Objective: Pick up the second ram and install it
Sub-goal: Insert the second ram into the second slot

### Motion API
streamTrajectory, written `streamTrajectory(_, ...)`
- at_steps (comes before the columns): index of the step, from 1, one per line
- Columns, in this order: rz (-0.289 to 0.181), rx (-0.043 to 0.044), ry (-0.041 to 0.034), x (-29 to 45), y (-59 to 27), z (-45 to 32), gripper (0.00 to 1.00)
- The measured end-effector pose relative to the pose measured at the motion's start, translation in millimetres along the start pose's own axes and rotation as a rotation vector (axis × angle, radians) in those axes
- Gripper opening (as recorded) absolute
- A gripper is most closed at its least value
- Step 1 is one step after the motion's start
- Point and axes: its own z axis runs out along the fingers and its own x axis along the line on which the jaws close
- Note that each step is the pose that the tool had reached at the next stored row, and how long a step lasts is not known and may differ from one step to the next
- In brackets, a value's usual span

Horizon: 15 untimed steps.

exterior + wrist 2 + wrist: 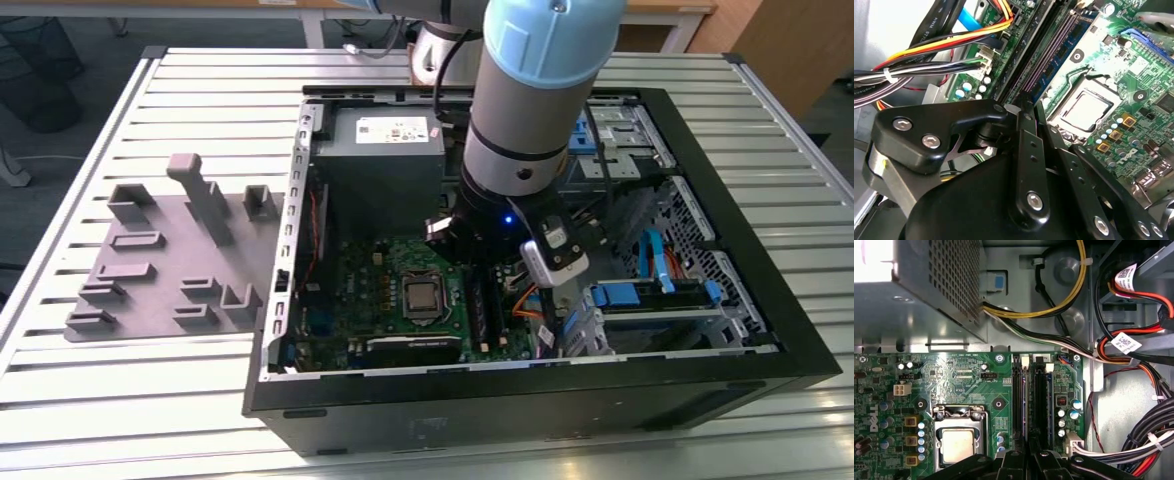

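Item: black linkage gripper (1029, 460), lowered into the open black computer case (747, 250), fingers drawn nearly together over the memory slots (1029, 395) beside the silver processor (957, 446). Second ram: you cannot tell whether it is gripped or seated.

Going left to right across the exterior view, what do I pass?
Grey moulded tray → grey power supply box → CPU socket on the green motherboard → blue drive cage latch.
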Motion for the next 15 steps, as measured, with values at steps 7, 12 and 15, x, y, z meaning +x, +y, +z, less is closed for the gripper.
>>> streamTrajectory(7, 0.004, -0.0001, -0.0001, -1.2, 0.0, 1.4, 0.14)
streamTrajectory(12, 0.004, -0.0002, -0.0002, 0.4, -0.1, 1.9, 0.14)
streamTrajectory(15, 0.004, -0.0002, -0.0001, 0.5, -0.1, 2.2, 0.14)
